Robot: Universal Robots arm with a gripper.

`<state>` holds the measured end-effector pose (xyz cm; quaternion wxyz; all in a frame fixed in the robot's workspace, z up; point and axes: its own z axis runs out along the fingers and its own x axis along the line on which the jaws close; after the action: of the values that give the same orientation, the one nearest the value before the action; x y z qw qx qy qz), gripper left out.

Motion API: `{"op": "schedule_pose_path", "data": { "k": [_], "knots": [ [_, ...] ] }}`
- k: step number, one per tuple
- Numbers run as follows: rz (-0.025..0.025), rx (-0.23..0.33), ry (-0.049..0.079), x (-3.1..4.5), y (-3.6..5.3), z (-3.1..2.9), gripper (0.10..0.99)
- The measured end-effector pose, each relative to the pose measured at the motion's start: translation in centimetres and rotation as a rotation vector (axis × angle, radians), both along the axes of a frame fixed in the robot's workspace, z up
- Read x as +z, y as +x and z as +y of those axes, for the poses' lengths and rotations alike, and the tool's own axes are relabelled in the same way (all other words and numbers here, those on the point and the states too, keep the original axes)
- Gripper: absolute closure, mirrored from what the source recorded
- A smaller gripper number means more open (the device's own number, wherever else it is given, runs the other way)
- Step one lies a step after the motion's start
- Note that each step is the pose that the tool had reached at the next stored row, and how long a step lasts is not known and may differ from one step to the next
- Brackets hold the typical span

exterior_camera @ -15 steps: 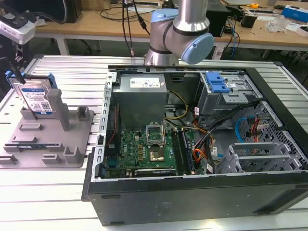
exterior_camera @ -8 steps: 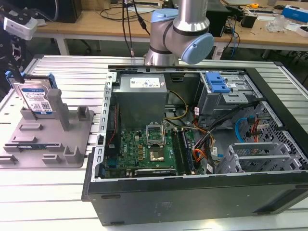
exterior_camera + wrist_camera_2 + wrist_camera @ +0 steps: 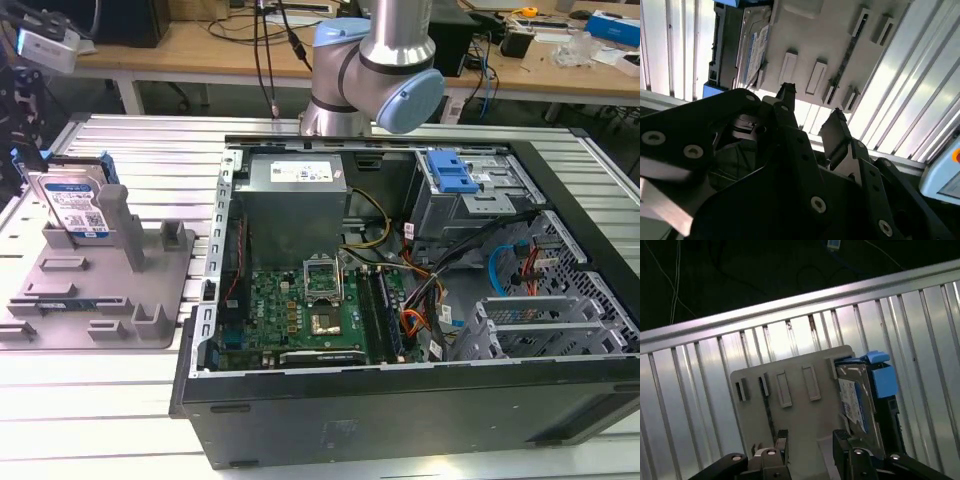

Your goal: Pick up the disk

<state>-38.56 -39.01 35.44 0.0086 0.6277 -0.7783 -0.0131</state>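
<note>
The disk (image 3: 70, 207) stands on edge at the far corner of the grey fixture (image 3: 110, 300), at the exterior view's left, beside the open computer case (image 3: 400, 400). It is nearly upright, leaning slightly against a post (image 3: 116, 215). Its labelled face is turned toward the fixture's middle, and its blue rails (image 3: 881, 376) run along its narrow edges. In the first wrist view its long axis appears to lie level, along the fixture's side edge. In both wrist views the gripper (image 3: 811, 106) hangs over the fixture, near the disk but apart from it. The jaws are spread, with nothing between the fingertips (image 3: 781, 439). The slatted metal table (image 3: 300, 150) carries fixture and case.
</note>
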Motion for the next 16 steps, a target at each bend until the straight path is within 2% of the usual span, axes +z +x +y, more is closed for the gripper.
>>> {"op": "schedule_pose_path", "data": {
  "k": [2, 5, 6, 13, 16],
  "knots": [
    [-0.0018, 0.037, 0.000, -0.01, 0.00, 0.00, 0.604],
    [-0.0109, 0.146, 0.000, -0.04, 0.01, 0.00, 0.604],
    [-0.0123, 0.175, 0.000, -0.05, 0.00, 0.00, 0.604],
    [-0.0130, 0.190, 0.000, -0.05, 0.00, 0.00, 0.604],
    [-0.0131, 0.188, 0.000, -0.06, -0.17, 0.75, 0.604]
  ]
}}
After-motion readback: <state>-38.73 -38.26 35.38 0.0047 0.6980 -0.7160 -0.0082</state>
